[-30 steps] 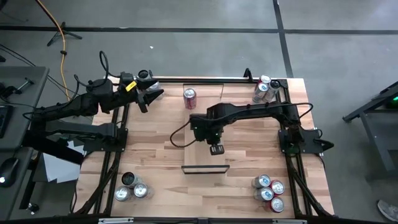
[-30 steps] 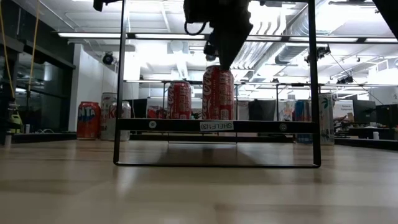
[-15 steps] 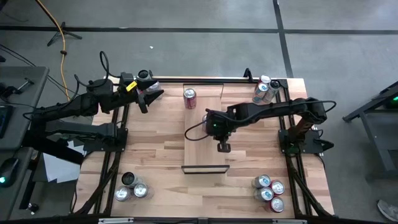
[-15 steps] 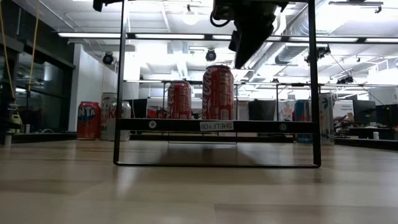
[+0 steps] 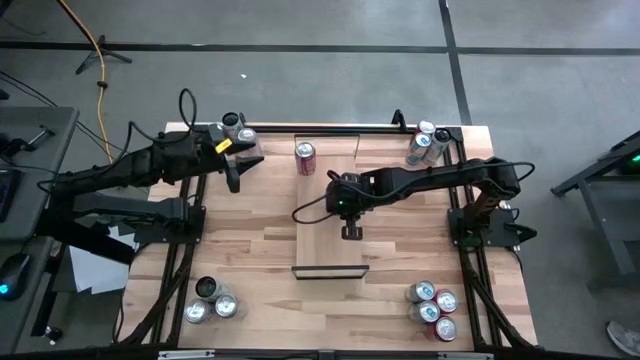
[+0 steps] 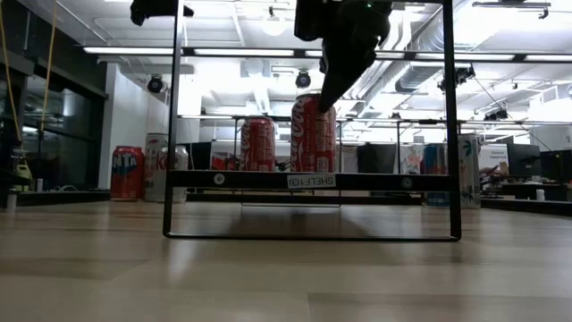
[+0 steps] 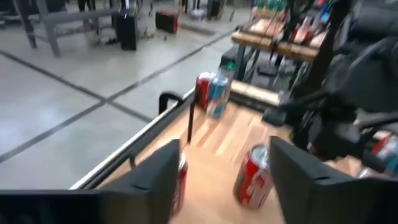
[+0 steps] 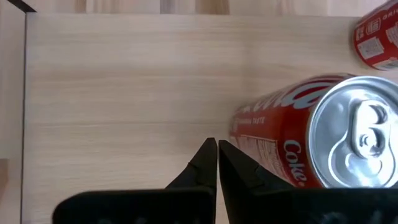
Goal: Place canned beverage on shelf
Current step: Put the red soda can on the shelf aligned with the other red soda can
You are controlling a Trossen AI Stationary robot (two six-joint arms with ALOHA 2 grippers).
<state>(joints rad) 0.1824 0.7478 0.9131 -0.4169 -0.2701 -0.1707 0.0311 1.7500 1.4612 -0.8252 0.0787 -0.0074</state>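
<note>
Two red cola cans matter here, and I read them view by view. High view: the pale plain-wood shelf board (image 5: 327, 205) lies mid-table; one red aluminium can (image 5: 305, 157) stands near its far end, and my right gripper (image 5: 351, 232) hangs over the board's middle on a long, nearly level reach from the right side, its black body hiding whatever is directly beneath; the left gripper (image 5: 233, 178) is moving and closing near the table's far left corner beside a small cluster of cans (image 5: 237, 128), and spare cans are grouped at the other corners, presumably as stock. Low view: a red cola can (image 6: 312, 134) stands upright on the shelf, with the second can (image 6: 257, 143) behind it; the right gripper hangs angled with its shut fingertips just below the nearer can's top, against its side, so I judge the placement done. Left wrist view: the left fingers (image 7: 155, 180) stand apart with nothing between them, and blurred red cans show on the table beyond. Right wrist view: looking straight down, the right fingertips (image 8: 210, 163) are pressed together and empty, just beside the can's silver lid (image 8: 362, 134), which sits upright on bare board.
</note>
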